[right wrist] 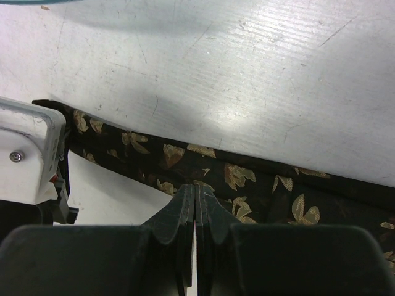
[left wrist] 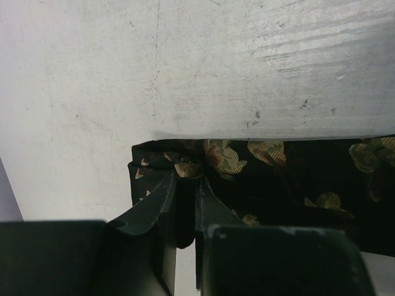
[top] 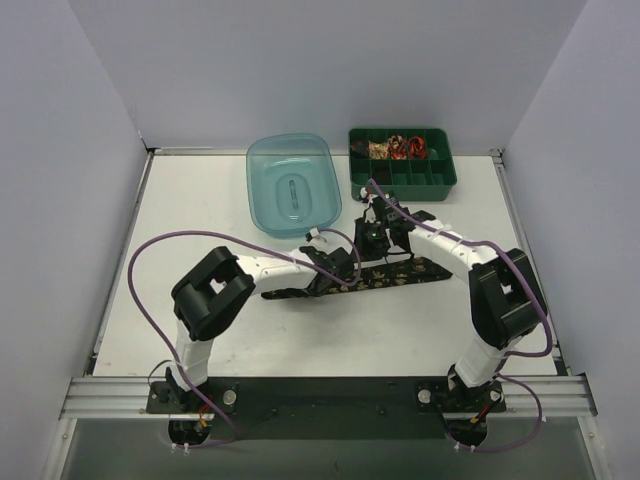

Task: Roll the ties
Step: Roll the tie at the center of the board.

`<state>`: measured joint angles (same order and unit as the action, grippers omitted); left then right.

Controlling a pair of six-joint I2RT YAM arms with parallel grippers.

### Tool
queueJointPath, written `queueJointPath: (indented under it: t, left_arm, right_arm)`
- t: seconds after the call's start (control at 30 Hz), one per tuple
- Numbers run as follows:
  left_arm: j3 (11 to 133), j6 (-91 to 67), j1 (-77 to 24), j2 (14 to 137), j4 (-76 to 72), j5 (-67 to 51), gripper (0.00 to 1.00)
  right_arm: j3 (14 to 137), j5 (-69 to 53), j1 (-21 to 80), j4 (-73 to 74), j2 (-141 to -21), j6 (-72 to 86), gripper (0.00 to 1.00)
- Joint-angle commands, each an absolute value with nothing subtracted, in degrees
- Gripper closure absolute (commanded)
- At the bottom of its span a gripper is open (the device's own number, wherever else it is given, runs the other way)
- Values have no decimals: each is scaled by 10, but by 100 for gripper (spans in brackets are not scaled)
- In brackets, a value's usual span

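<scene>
My left claw pinches the folded end of the tie. My right claw, clenched, touches its near edge. Both wrists are low.

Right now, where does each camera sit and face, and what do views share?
Top external: above and behind, looking down on the table; left arm and right arm show.
Left wrist: faces the folded end of the tie; left gripper pinches it.
Right wrist: looks down on the tie; right gripper shut at its edge.
Shared: all show the tie.
</scene>
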<state>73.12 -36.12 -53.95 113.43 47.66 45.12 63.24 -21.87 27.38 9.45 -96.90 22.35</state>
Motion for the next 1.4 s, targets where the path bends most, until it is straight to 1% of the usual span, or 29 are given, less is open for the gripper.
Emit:
queueJointPath:
  t: [0.0,0.1,0.13,0.2,0.23,0.27,0.37,0.4,0.57,0.77,1.0,1.37]
  left_arm:
    - [711,-363,-546,1131,382,366,100]
    - [701,-361,-546,1126,360,350,100]
    - [697,-361,-547,1123,350,346,93]
    - [686,-359,-546,1116,337,333,84]
    - [682,-357,-547,1114,325,330,72]
    - [678,-358,-546,1110,321,323,65]
    - [668,-359,-546,1101,305,314,53]
    - [659,-359,-547,1099,301,312,51]
    - [640,-361,-547,1081,272,296,47]
    - [620,-365,-546,1046,251,301,46]
    - [628,-362,-546,1007,271,332,45]
    - [627,-358,-540,929,273,345,41]
  right_arm:
    - [630,-216,269,105,-947,225,100]
    - [630,-216,268,105,-949,223,100]
    - [629,-217,268,106,-950,222,100]
    - [631,-216,267,108,-951,223,100]
    - [632,-216,268,109,-952,222,100]
    - [631,-216,267,109,-951,221,100]
    - [631,-216,267,110,-953,222,100]
    - [632,-217,267,110,-953,221,100]
    - [633,-217,267,111,-954,221,100]
    - [636,-226,267,110,-955,222,100]
    - [640,-237,271,107,-958,223,100]
    - [652,-248,283,106,-960,222,100]
